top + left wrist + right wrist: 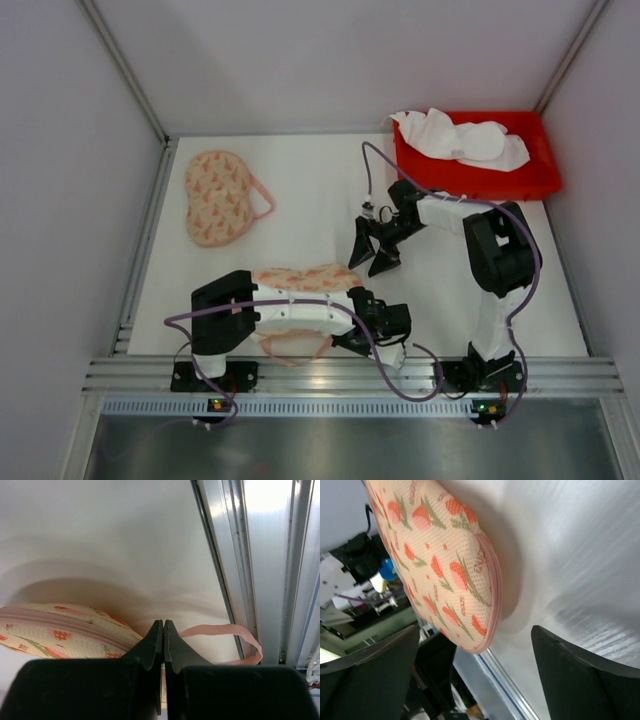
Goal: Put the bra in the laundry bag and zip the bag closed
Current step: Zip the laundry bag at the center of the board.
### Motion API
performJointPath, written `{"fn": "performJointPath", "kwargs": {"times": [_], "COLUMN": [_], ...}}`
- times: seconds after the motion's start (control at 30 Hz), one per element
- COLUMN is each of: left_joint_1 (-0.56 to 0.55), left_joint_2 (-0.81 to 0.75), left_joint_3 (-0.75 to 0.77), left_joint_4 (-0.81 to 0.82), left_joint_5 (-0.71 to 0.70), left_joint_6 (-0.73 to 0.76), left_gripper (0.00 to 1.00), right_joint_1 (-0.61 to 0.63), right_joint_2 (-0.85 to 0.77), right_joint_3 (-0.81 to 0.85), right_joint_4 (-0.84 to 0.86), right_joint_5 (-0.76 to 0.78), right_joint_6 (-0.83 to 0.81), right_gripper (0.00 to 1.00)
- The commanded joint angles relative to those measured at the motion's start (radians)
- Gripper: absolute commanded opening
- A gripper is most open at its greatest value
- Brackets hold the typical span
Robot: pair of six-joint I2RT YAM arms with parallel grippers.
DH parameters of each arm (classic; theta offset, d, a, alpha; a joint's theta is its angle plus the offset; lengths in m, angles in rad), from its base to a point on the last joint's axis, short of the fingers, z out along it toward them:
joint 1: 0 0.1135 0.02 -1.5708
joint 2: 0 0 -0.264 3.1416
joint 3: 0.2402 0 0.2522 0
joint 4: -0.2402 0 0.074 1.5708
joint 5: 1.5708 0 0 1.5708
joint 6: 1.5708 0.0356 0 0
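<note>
Tulip-print mesh laundry bag (pixel 300 277), pink zipper (pixel 75 625); left jaws pinched together, right jaws spread wide. Only top view shows red bin (pixel 475 186) beyond it.

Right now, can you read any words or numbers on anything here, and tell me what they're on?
Nothing here can be read as words.
Near laundry bag: tiny brown lettering beside the printed flowers, too small and blurred to read.
Far laundry bag: same pattern, no lettering can be made out.
Red bin and white cloths: no writing visible.
</note>
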Motion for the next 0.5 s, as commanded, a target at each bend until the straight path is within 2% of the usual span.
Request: {"fn": "performJointPath", "kwargs": {"times": [0.0,0.23,0.33,0.4,0.43,0.47], "left_joint_1": [0.019,0.074,0.091,0.094,0.094,0.094], "left_joint_2": [0.013,0.057,0.080,0.092,0.095,0.096], "left_joint_3": [0.086,0.200,0.229,0.244,0.249,0.252], "left_joint_4": [-0.023,-0.010,0.003,0.003,0.004,0.003], "left_joint_5": [0.015,-0.029,-0.035,-0.034,-0.034,-0.029], "left_joint_6": [-0.016,-0.008,0.008,0.015,0.016,0.019], "left_gripper": [0.00,0.00,0.00,0.00,0.00,0.00], "right_joint_1": [-0.024,-0.026,-0.020,-0.012,-0.001,0.000], "right_joint_2": [-0.039,-0.064,-0.064,-0.050,-0.044,-0.032], "right_joint_3": [0.016,-0.067,-0.064,-0.042,-0.036,-0.019], "right_joint_4": [-0.016,-0.039,-0.023,-0.022,-0.020,-0.020], "right_joint_5": [-0.006,-0.030,-0.075,-0.102,-0.112,-0.115], "right_joint_6": [-0.056,-0.086,-0.061,-0.052,-0.052,-0.052], "right_gripper": [1.00,0.98,0.92,0.80,0.69,0.40]}}
